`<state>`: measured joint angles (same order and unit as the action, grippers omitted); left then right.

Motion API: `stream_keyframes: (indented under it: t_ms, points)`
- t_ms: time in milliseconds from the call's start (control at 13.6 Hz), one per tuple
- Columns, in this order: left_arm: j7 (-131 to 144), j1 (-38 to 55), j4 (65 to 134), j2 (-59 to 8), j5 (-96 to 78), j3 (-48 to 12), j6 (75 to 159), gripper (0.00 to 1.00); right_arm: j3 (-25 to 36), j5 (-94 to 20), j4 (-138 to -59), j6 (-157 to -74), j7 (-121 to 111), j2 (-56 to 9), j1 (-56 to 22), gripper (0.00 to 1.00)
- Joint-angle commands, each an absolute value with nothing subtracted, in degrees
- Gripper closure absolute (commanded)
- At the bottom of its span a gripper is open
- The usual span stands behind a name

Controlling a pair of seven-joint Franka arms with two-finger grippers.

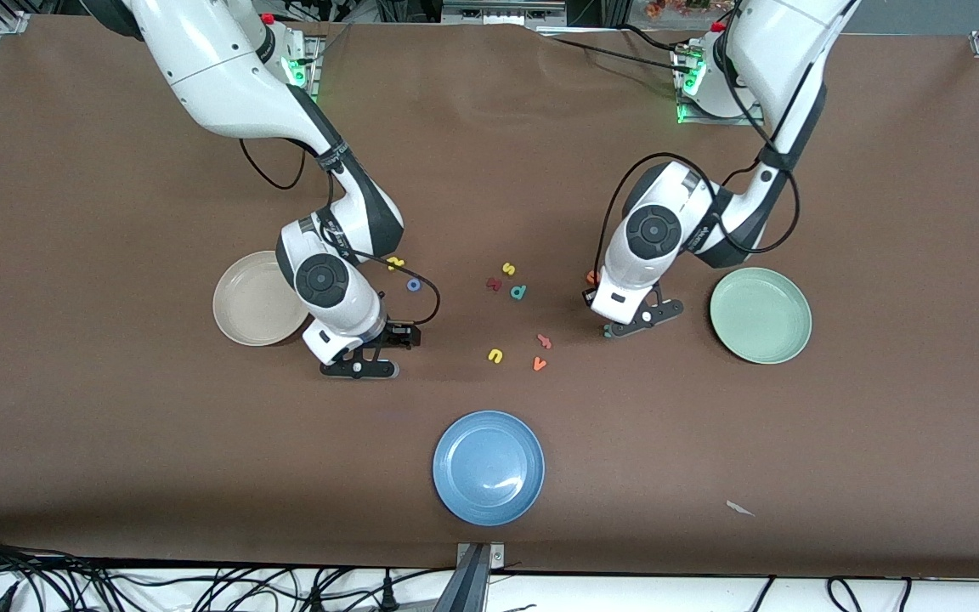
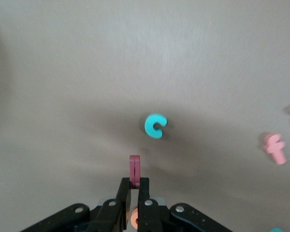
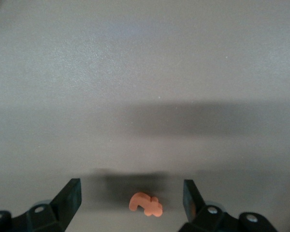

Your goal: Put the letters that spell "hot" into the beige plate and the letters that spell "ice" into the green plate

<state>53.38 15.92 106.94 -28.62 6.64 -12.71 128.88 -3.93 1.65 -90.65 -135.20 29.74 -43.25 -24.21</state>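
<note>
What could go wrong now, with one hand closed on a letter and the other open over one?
The left hand pinches only the lower end of the dark red "i", so it may slip or twist out. The teal "c" lies close by and could be knocked. The right hand straddles the small orange "t", which sits off-center between its fingers, so it may miss.

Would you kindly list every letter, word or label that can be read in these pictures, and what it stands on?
All are loose toy letters on the table:
teal "c"
pink "f"
blue "o"
yellow "s"
teal "p"
yellow "u"
orange "v"
Dark red bar in the left hand: edge-on, not readable.
Print on the right arm's wrist casing: too small to read.
</note>
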Motion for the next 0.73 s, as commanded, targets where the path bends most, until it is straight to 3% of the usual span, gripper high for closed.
stream_keyframes:
  t_ms: [0, 441, 661]
  points:
    - [44.52, 11.71, 104.94, -24.62, 2.05, -13.01, 123.5, 0.92, -3.16, 2.81, -90.35, -135.79, 31.2, -43.86, -24.78, 0.12]
    - [22.81, 1.69, 104.85, -19.95, 0.7, -12.83, 110.32, 0.92, -3.25, 2.2, -92.02, -137.37, 31.46, -43.86, -25.14, 0.21]
    - [11.99, -4.47, 105.73, -20.56, 0.79, -12.66, 109.78, 0.9, -3.16, 2.11, -92.72, -137.46, 31.46, -43.86, -25.22, 0.22]
